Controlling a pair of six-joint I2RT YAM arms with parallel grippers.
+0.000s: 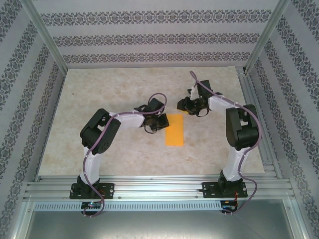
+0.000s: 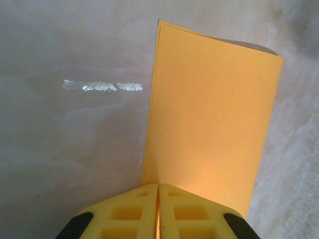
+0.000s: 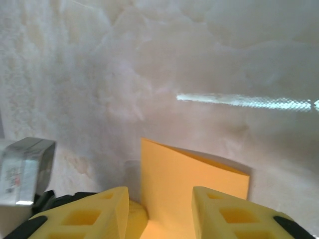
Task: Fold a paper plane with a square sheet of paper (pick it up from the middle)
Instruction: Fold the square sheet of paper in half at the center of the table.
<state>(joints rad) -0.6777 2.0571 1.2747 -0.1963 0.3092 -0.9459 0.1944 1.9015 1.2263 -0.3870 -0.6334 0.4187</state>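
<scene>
The square sheet of paper (image 1: 174, 130) lies on the table as a narrow orange rectangle, folded double, with its far layer slightly lifted in the right wrist view (image 3: 189, 194). My left gripper (image 1: 163, 122) is shut, its tips (image 2: 158, 188) resting at the sheet's (image 2: 209, 114) edge by its far left corner. I cannot tell whether they pinch the paper or only touch it. At the sheet's far end my right gripper (image 1: 183, 105) stands open, and the paper lies beneath its fingers (image 3: 159, 191). No paper plane shape shows.
The pale marbled table (image 1: 99, 99) is bordered by metal rails, one along the right side (image 1: 259, 124). Patterned walls (image 1: 149, 37) close in the back and sides. Both arm bases sit on the near rail (image 1: 159, 186).
</scene>
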